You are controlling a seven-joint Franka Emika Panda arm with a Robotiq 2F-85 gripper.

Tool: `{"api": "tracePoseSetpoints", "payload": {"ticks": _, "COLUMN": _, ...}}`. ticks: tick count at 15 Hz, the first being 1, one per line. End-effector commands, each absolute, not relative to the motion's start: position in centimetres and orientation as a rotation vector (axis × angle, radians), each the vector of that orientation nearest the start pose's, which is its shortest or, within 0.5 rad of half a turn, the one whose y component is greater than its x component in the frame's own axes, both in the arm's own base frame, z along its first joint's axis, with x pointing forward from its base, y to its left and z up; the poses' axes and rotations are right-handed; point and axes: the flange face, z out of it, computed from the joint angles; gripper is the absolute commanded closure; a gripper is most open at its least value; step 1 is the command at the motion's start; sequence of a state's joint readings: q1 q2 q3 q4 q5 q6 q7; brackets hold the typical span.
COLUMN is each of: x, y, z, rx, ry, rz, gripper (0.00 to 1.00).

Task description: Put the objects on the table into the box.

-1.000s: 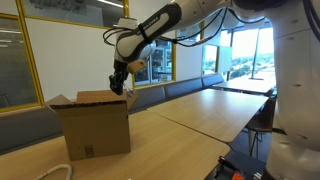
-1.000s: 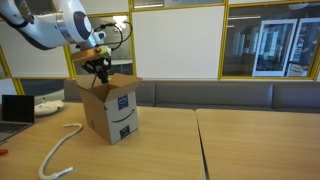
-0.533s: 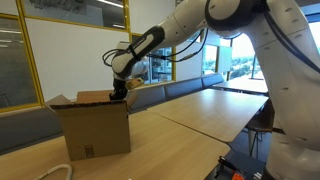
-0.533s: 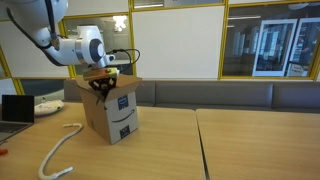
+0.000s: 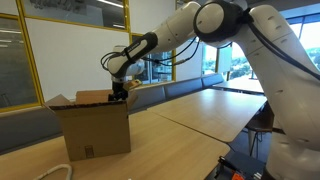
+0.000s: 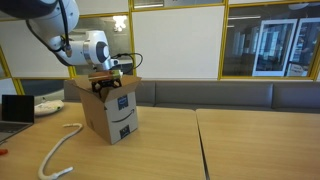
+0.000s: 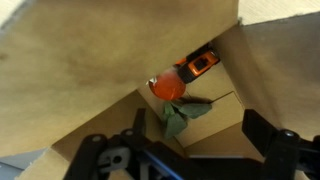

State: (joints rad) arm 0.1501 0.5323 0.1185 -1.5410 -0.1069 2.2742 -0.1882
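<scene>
The cardboard box (image 5: 92,125) (image 6: 110,112) stands open on the wooden table in both exterior views. My gripper (image 5: 118,94) (image 6: 105,84) hangs in its top opening. The wrist view looks down into the box (image 7: 70,70). On its floor lie an orange round object (image 7: 166,86) with green leaves (image 7: 182,116) and an orange-and-black tool (image 7: 201,63). The gripper (image 7: 198,128) is open, its fingers (image 7: 262,130) wide apart with nothing between them. A white rope (image 6: 60,150) (image 5: 55,172) lies on the table beside the box.
A laptop (image 6: 12,110) and a white object (image 6: 47,105) sit behind the rope. A padded bench (image 6: 250,95) runs along the wall. A second table (image 5: 215,108) adjoins this one, with windows behind it.
The arm has lowered the gripper from above the box into its opening. The jaws have gone from partly shut to wide open, and the orange object now lies in the box.
</scene>
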Motion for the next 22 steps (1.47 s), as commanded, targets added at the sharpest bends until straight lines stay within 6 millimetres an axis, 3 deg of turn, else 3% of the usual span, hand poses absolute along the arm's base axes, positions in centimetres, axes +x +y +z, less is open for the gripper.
{"api": "tracePoseSetpoints", "payload": {"ticks": 1, "x": 69.5, "y": 16.5, "z": 39.0, "rx": -3.155, "ry": -0.709, "rz": -0.279, "gripper": 0.00}}
{"api": "tracePoseSetpoints", "payload": {"ticks": 7, "x": 65.3, "y": 15.7, "z": 45.5, "rx": -3.304, "ry": -0.578, "rz": -0.358, "gripper": 0.00}}
{"api": "tracePoseSetpoints", "payload": {"ticks": 10, "x": 61.7, "y": 17.0, "z": 49.3, "rx": -3.350, "ry": -0.535, "rz": -0.440, "gripper": 0.00}}
{"api": "tracePoseSetpoints", "payload": {"ticks": 13, "x": 57.2, "y": 18.9, "z": 51.5, "rx": -3.355, "ry": -0.483, "rz": -0.411, "gripper": 0.00}}
{"api": "tracePoseSetpoints", "payload": {"ticks": 18, "x": 49.7, "y": 24.0, "z": 49.9, "rx": -3.303, "ry": -0.545, "rz": -0.306, "gripper": 0.00}}
{"api": "tracePoseSetpoints", "payload": {"ticks": 22, "x": 45.9, "y": 27.9, "z": 47.3, "rx": -3.218, "ry": -0.648, "rz": -0.282, "gripper": 0.00}}
